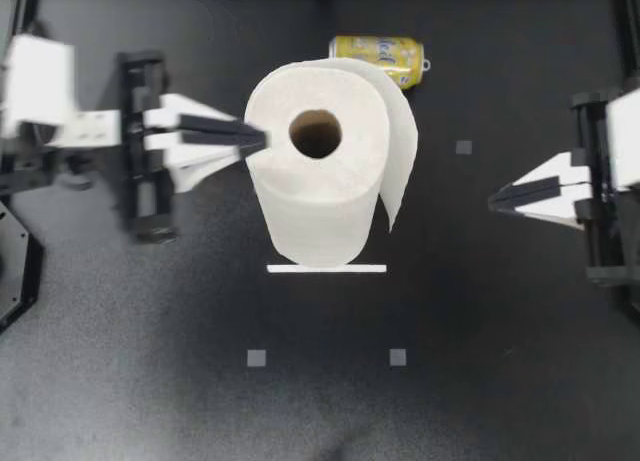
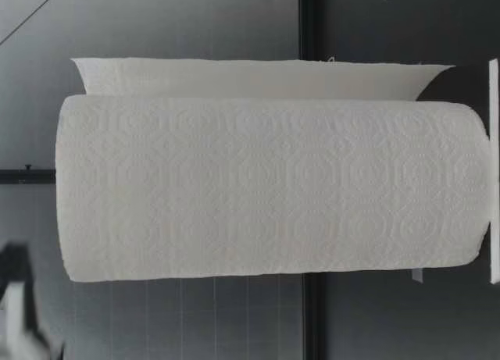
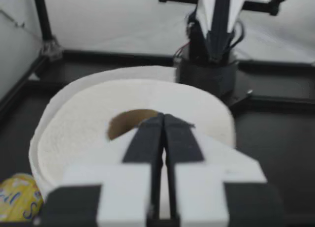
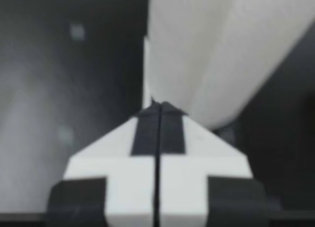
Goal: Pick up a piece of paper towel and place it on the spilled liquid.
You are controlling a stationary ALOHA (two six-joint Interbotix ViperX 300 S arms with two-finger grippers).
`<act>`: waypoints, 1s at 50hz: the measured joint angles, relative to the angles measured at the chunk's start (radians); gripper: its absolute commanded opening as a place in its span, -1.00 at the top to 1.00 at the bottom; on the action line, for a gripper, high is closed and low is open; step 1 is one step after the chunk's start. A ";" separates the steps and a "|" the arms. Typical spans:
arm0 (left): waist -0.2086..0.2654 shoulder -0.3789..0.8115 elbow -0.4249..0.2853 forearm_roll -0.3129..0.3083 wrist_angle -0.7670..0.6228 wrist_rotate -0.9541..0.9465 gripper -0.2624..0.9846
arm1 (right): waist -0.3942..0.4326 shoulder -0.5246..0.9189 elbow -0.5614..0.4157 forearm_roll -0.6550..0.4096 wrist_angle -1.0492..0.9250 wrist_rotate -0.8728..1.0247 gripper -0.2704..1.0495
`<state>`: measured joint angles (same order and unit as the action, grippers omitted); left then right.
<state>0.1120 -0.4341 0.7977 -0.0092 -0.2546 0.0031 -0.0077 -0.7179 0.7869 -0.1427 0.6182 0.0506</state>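
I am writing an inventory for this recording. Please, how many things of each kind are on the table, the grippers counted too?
Paper towel roll: 1
White base under the roll: 1
Yellow can: 1
Small grey square marks: 3
Grippers: 2 (left gripper, right gripper)
Total: 8

The tall white paper towel roll (image 1: 315, 171) stands upright mid-frame, blocking the straight line between the two sides. Its loose hanging sheet (image 1: 402, 151) widens it rightward. A yellow drinks can (image 1: 378, 59) lies on its side just behind, top centre. My left gripper (image 1: 262, 141), fingers pressed together, crowds the roll's left rim. Bare black table (image 1: 450, 241) separates the roll from my right gripper (image 1: 492, 199). The lower half of the frame is open.
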 measured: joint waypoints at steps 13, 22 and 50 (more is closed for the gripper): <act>0.025 0.083 -0.092 0.000 0.100 0.041 0.44 | 0.160 0.160 -0.100 -0.417 0.394 0.336 0.60; 0.029 0.092 -0.098 0.000 0.144 0.044 0.44 | 0.399 0.207 -0.112 -0.788 0.571 0.729 0.60; 0.031 0.089 -0.107 0.000 0.221 0.038 0.44 | 0.485 0.258 0.143 -1.258 0.268 1.763 -0.39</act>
<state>0.1427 -0.3451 0.6903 -0.0092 -0.0337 0.0414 0.4771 -0.4602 0.9296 -1.4005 0.8866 1.8132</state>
